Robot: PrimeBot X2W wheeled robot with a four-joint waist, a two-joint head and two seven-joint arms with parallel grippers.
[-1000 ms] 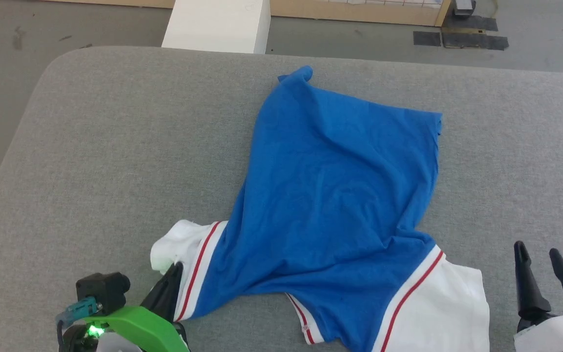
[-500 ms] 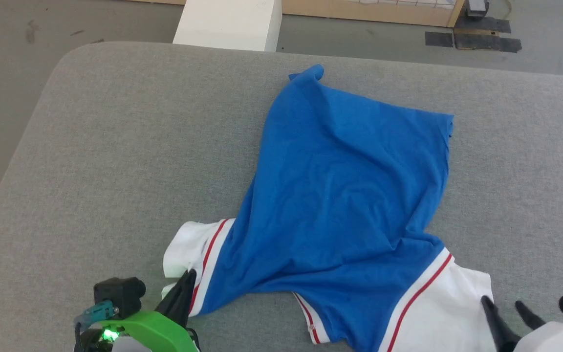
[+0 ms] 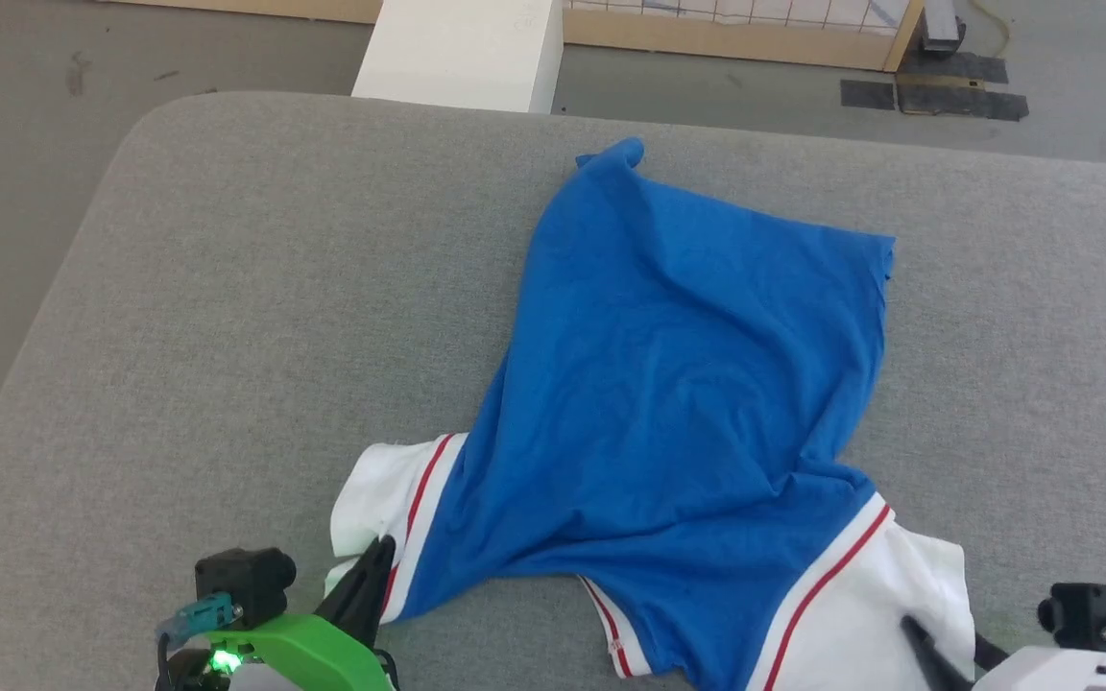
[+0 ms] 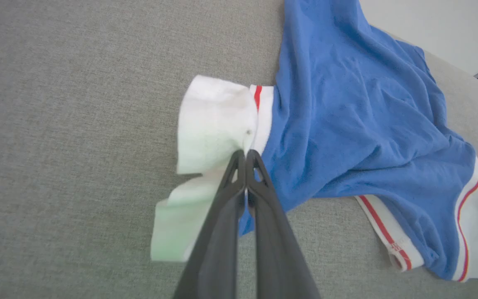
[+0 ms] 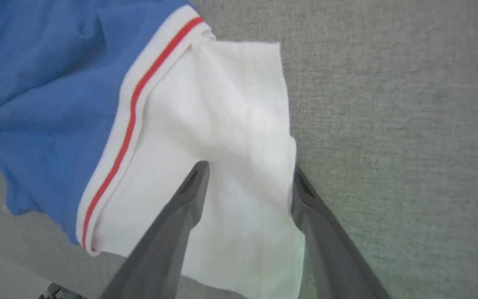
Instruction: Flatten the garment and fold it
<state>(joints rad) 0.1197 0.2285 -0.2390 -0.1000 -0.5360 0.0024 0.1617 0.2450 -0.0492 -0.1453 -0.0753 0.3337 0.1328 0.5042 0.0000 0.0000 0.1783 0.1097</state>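
Note:
The garment (image 3: 687,384) is a blue T-shirt with white, red-striped sleeves, lying rumpled and slanted on the grey padded table (image 3: 275,288). My left gripper (image 3: 380,555) is shut on the near-left white sleeve (image 4: 218,120), its fingertips pinching the fabric beside the red stripe. Over the near-right white sleeve (image 5: 226,112) my right gripper (image 5: 249,168) stands open, one finger on the cloth and the other at the sleeve's outer edge. In the head view the right gripper (image 3: 947,641) sits at the lower right. The blue body (image 4: 347,124) is creased and its hem points far away.
A white box (image 3: 462,53) and a wooden frame (image 3: 735,34) stand on the floor beyond the table's far edge, with dark tape patches (image 3: 937,91) to the right. The table's rounded left corner (image 3: 145,120) drops to the floor. Bare grey surface lies left of the shirt.
The head camera has shifted a little. My right gripper has come in from the right onto the right white sleeve. The left gripper still holds the left sleeve.

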